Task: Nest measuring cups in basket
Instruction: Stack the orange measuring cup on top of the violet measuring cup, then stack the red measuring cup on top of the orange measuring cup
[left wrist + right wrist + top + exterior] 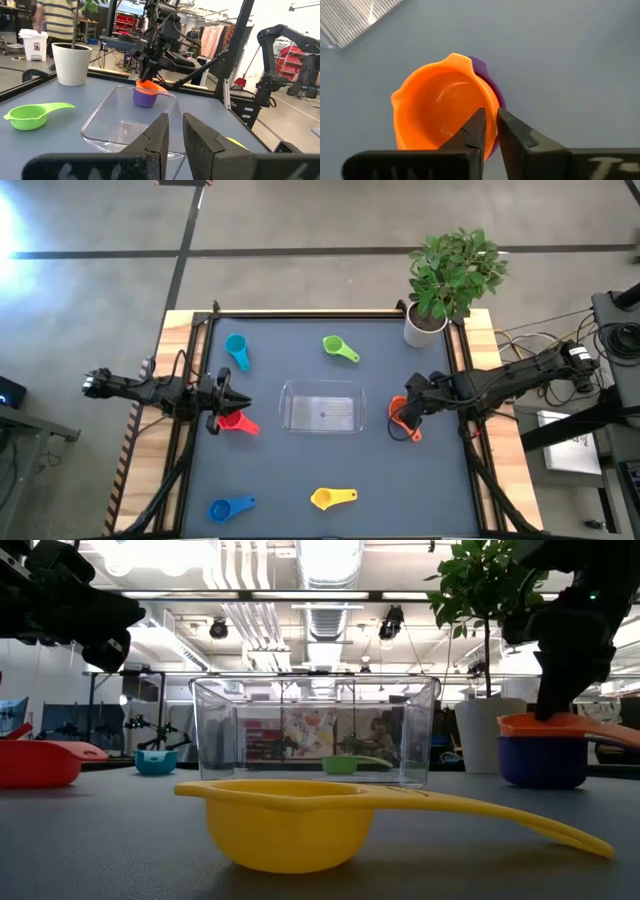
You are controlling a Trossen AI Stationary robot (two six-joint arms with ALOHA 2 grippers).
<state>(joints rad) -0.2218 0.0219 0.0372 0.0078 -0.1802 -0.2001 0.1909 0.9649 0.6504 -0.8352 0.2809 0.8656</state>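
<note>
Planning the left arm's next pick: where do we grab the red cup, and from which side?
Grip the red cup by its flat handle, which seems to point toward the front right, away from the left gripper. Come straight down from above, jaws across the handle's width. It lies low and level, and the bowl's round wall looks likelier to slip. The basket stands apart, so approach looks unobstructed.

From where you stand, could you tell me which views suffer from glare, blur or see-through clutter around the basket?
Low view: the yellow cup looms large and soft up close; the clear basket shows the room and green cup through its walls, under bright ceiling lights. Left wrist view: the left gripper is blurred. Right wrist view: the right gripper blurs over the orange cup. High view: even light, faint sheen in the basket.
</note>
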